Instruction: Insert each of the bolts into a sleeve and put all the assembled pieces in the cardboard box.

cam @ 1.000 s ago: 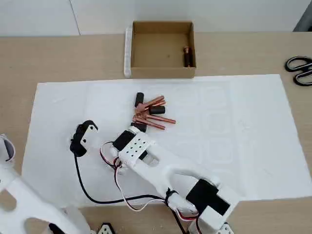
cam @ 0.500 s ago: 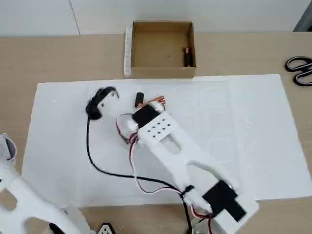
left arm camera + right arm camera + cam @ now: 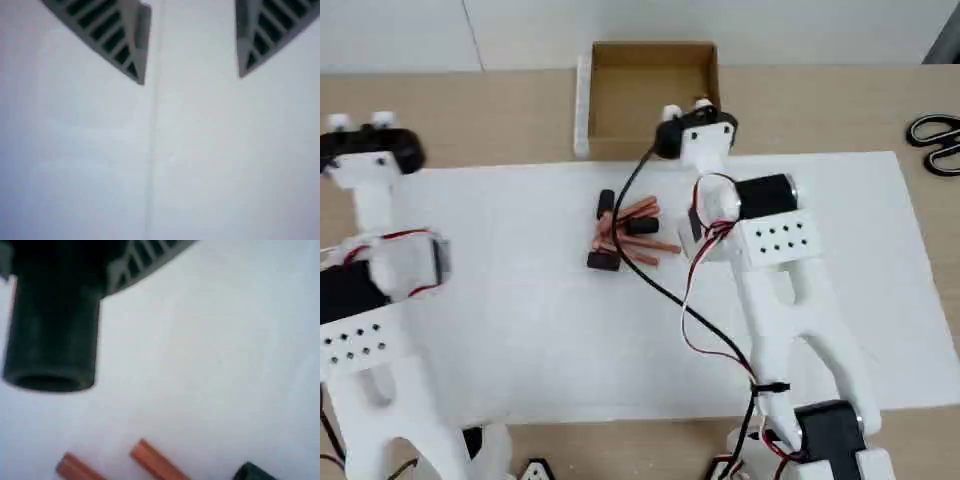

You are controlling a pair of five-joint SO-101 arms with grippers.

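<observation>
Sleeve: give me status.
Left fingers open over sheet. Right fingers shut on sleeve, near box. Bolts loose on sheet. Nothing in the way.

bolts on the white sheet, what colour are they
Copper-coloured; the bolts show best in the high view.

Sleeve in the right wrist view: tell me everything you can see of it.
The sleeve is a short black tube, matte, rubber-like, its open round end showing. Its other end sits in the right gripper, which holds it above the white sheet. Two copper bolts lie on the sheet beyond it, not touching it.
</observation>
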